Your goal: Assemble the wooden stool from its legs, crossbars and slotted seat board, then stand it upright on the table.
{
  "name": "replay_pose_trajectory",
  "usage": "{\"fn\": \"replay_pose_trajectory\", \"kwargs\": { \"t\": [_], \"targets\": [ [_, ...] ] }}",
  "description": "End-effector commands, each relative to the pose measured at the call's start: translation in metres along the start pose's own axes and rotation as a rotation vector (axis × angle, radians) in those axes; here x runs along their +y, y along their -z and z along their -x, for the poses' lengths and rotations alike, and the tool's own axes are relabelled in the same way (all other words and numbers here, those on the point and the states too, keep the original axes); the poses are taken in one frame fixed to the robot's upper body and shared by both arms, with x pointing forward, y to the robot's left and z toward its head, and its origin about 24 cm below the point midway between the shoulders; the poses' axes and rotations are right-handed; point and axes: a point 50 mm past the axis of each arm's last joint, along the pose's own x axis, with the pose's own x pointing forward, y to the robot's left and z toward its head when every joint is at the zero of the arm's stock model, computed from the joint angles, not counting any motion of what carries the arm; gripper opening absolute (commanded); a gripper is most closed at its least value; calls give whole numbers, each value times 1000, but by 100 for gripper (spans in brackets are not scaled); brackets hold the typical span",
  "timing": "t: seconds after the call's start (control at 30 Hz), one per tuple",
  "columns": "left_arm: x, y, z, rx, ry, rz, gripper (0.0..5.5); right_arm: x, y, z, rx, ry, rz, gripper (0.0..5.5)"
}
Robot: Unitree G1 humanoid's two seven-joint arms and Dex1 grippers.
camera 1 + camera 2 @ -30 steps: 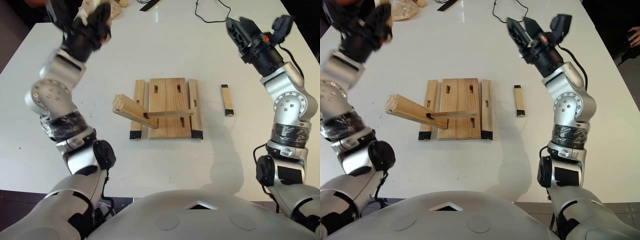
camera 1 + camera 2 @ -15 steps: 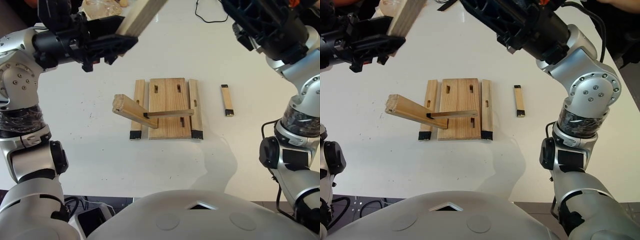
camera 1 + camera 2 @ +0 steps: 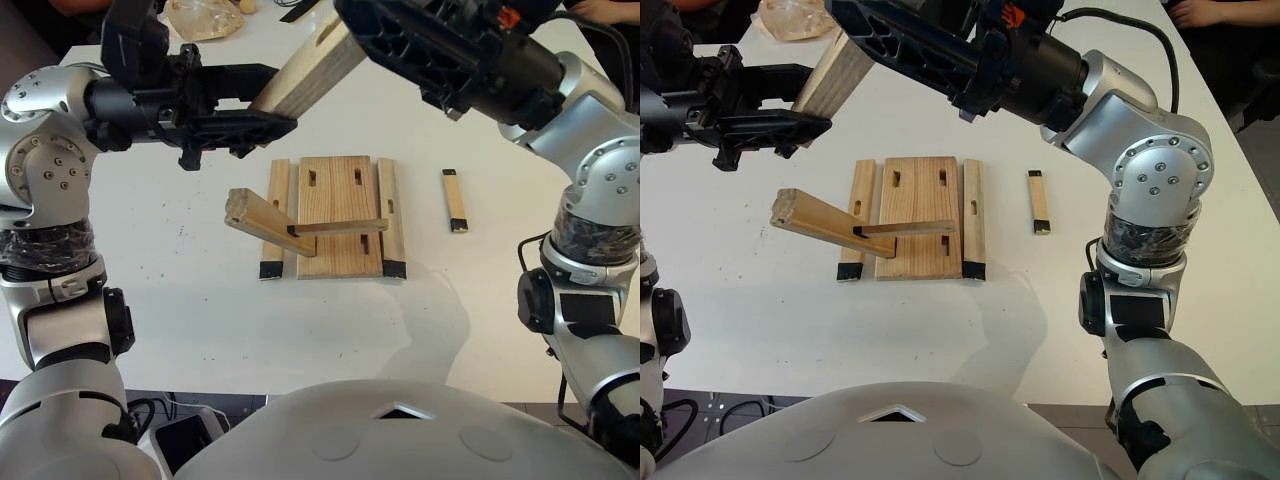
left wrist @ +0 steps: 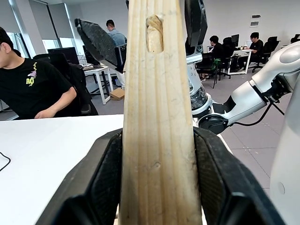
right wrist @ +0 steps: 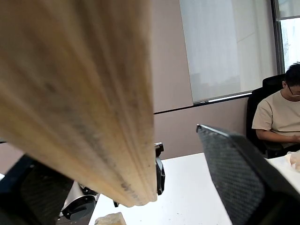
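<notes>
My left gripper is shut on a wooden leg and holds it tilted in the air above the table's far middle. The right gripper is open, its fingers straddling the leg's upper end, where a slot shows. On the table lies the slotted seat board with a leg along its left side and another leg along its right. A fourth leg stands upright in the board's near left slot, with a thin crossbar stuck in it. A short crossbar lies to the right.
The white table has bare room to the left, the right and in front of the parts. A crumpled bag and a black cable lie at the far edge.
The left gripper has brought the leg toward the centre. The right arm has swung left, and its open fingers now flank the leg's upper end. The parts on the table are unmoved.
</notes>
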Motion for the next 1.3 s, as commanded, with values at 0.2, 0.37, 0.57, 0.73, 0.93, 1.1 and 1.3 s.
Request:
{"fn": "replay_pose_trajectory", "kwargs": {
  "t": [0.2, 0.37, 0.57, 0.73, 0.93, 1.1, 1.3],
  "targets": [
    [1, 7, 2, 50, -13, 7, 202, 1, -1, 7, -1, -8, 51, 299],
    [1, 9, 3, 68, -15, 10, 202, 1, -4, 10, -1, -8, 62, 228],
    [4, 13, 1, 78, -43, -1, 202, 3, -4, 13, -4, -18, 83, 210],
    [13, 10, -3, 69, -108, -7, 274, 1, -6, 16, -1, -15, 116, 210],
    [29, 30, 7, 163, -290, -38, 361, -17, -9, 25, -51, 141, 187, 210],
    [55, 90, 87, 280, -809, 119, 362, -56, 10, 64, 116, 396, 318, 210],
    [31, 149, 140, 60, -1571, 223, 362, -56, 37, 96, 372, 399, 405, 210]
  ]
}}
